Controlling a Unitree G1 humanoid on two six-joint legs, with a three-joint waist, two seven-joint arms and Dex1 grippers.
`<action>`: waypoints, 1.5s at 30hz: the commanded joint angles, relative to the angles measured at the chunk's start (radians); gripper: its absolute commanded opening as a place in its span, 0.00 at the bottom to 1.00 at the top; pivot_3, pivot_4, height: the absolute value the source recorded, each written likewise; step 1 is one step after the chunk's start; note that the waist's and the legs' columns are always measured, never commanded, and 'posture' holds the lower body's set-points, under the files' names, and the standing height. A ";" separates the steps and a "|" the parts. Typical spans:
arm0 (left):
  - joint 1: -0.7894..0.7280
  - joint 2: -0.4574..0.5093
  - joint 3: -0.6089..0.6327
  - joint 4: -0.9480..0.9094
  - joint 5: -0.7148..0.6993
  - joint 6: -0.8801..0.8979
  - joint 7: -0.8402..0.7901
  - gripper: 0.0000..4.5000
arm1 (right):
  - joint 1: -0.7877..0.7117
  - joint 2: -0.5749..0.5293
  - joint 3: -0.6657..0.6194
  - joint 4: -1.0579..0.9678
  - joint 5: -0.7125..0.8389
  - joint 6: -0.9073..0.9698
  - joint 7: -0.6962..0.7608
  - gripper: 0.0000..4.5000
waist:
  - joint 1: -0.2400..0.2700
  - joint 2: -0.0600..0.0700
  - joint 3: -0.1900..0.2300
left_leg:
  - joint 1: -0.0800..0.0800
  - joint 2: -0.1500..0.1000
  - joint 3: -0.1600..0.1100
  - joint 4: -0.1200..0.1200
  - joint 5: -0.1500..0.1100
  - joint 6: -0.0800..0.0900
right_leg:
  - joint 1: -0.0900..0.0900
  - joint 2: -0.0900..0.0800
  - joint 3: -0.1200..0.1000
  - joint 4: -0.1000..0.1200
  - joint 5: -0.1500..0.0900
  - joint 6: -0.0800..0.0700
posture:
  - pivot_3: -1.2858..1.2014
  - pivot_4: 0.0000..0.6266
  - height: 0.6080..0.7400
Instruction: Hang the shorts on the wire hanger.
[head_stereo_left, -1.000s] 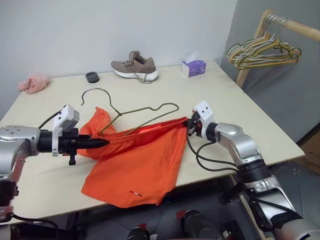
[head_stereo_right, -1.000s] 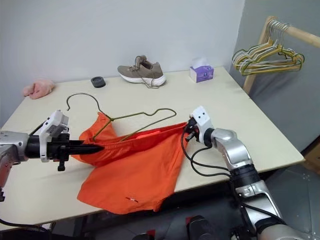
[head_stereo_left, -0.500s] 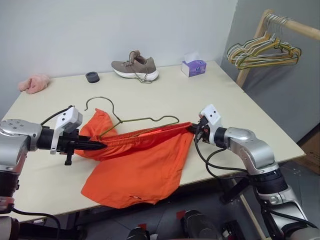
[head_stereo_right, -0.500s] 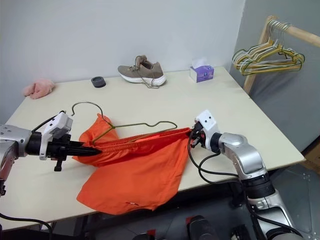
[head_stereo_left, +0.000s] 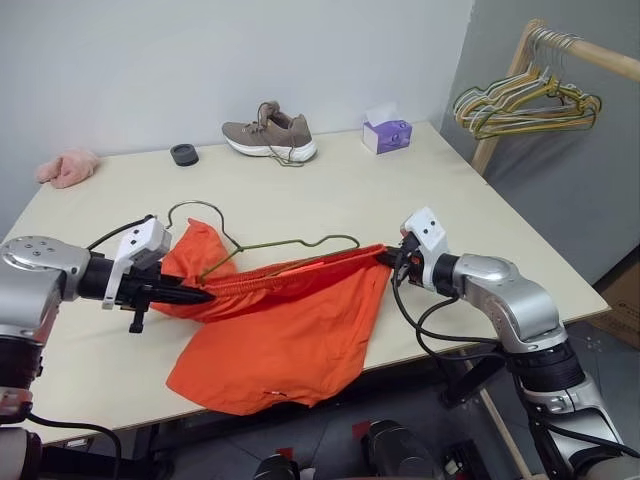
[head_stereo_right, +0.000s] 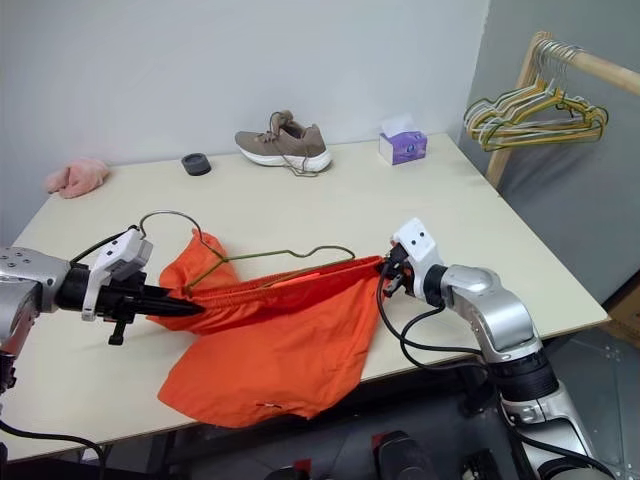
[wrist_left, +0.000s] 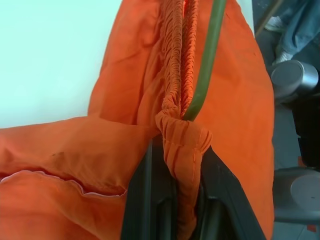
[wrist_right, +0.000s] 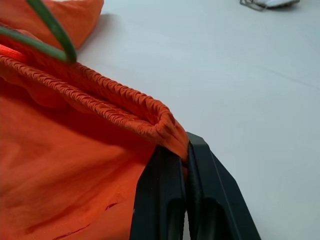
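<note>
Since a second ago, shorts (head_stereo_left: 280, 320) waistband has stretched flatter, wire hanger (head_stereo_left: 262, 243) lowered.
Left gripper (head_stereo_left: 200, 294) at 9 o'clock, right gripper (head_stereo_left: 392, 256) at 3 o'clock, both clamped on waistband ends.

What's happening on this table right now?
The robot holds the orange shorts stretched by the waistband: the left gripper is shut on one end, the right gripper on the other. The olive wire hanger runs partly inside the waistband, hook toward the left gripper. The legs drape over the table's near edge. The shorts aren't hung yet.
</note>
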 joint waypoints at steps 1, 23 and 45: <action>0.018 0.069 0.018 0.027 0.058 -0.033 -0.011 0.00 | -0.011 -0.029 -0.089 0.022 -0.021 0.012 -0.062 0.00 | 0.000 0.000 0.000 | 0.000 0.000 0.000 0.000 0.000 0.000 | 0.000 0.000 0.000 0.000 0.000 0.000 | 0.43 0.04 1.00; -0.049 0.037 -0.079 0.183 0.217 -0.171 0.110 0.00 | -0.006 -0.182 0.008 -0.115 -0.051 -0.069 0.011 0.00 | 0.000 0.000 0.000 | 0.000 0.000 0.000 0.000 0.000 0.000 | 0.000 0.000 0.000 0.000 0.000 0.000 | 0.43 0.03 1.00; -0.100 -0.019 -0.153 0.132 0.339 -0.250 0.205 0.00 | -0.028 -0.212 0.158 -0.039 -0.214 -0.213 0.010 0.00 | -0.020 -0.001 -0.001 | -0.001 0.000 0.000 0.000 0.000 0.000 | 0.000 0.000 0.000 -0.001 0.000 0.001 | 0.42 0.03 1.00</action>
